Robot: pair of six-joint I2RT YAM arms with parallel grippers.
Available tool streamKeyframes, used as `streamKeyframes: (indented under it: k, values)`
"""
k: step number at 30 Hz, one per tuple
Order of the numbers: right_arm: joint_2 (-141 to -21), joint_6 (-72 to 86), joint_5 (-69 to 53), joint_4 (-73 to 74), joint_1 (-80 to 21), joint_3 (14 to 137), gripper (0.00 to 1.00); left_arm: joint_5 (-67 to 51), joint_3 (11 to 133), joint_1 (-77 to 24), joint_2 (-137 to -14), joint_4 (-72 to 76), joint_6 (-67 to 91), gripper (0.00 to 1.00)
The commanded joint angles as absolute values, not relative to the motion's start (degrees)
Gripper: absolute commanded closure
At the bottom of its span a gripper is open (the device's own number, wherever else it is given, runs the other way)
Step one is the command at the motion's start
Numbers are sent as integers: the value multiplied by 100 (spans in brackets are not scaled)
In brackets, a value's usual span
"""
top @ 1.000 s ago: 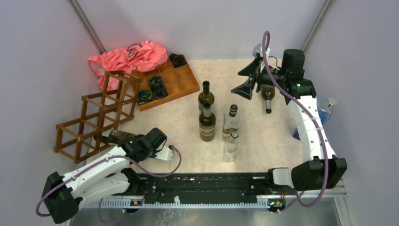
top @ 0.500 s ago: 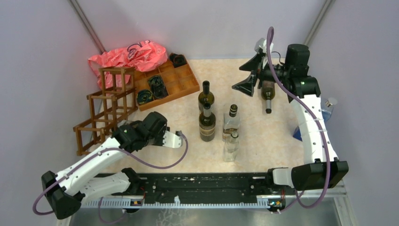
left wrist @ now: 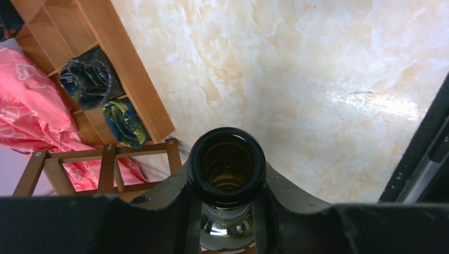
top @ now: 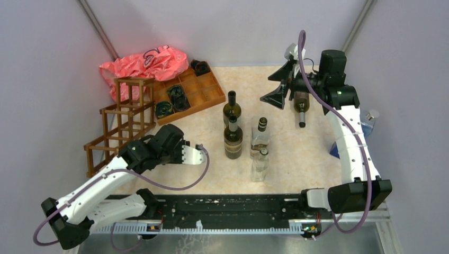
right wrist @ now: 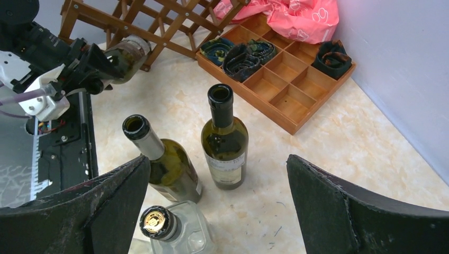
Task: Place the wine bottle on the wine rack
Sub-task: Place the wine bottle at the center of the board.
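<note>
My left gripper (left wrist: 227, 214) is shut on the neck of a dark green wine bottle (left wrist: 227, 166), whose open mouth faces the wrist camera. In the right wrist view this bottle (right wrist: 126, 54) lies tilted, and its base reaches the lower bars of the wine rack (right wrist: 159, 21). I cannot tell whether the base is inside a cell. The dark brown rack (top: 124, 119) stands at the table's left, beside the left gripper (top: 138, 152). My right gripper (top: 276, 86) hangs open at the back right, above the table, holding nothing.
Two dark bottles (top: 231, 108) (top: 233, 138) and two clear bottles (top: 260, 138) (top: 259, 165) stand mid-table. Another bottle (top: 301, 108) lies under the right arm. An orange-brown compartment tray (top: 204, 87) and a pink bag (top: 143, 63) sit at the back left. A blue bottle (top: 368, 124) is by the right wall.
The left arm has swung away from the near edge, up and to the right, with the bottle. The rack has shifted right and turned. The right arm has barely moved.
</note>
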State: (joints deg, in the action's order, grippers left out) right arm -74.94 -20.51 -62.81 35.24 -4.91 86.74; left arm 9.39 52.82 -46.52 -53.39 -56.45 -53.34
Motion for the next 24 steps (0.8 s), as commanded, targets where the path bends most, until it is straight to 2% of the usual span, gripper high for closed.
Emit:
streamKeyframes:
  k: [1,3,7,24]
  values:
    - [-7484,-2008,-6369,3248,-593,8776,2,850,4925,-4673,-5161,-4963,-5292,100]
    - [-7499,-1980,-6380,3213,-612,8778,2,975,4748,-4694,-5351,-4776,-5315,100]
    - [-7490,-2211,-6333,3441,-615,8841,2,1262,5212,-4772,-5774,-4729,-5105,100]
    - [-7470,-2128,-6345,3366,-633,8791,1,465,6239,-4783,-5655,-4974,-5202,100]
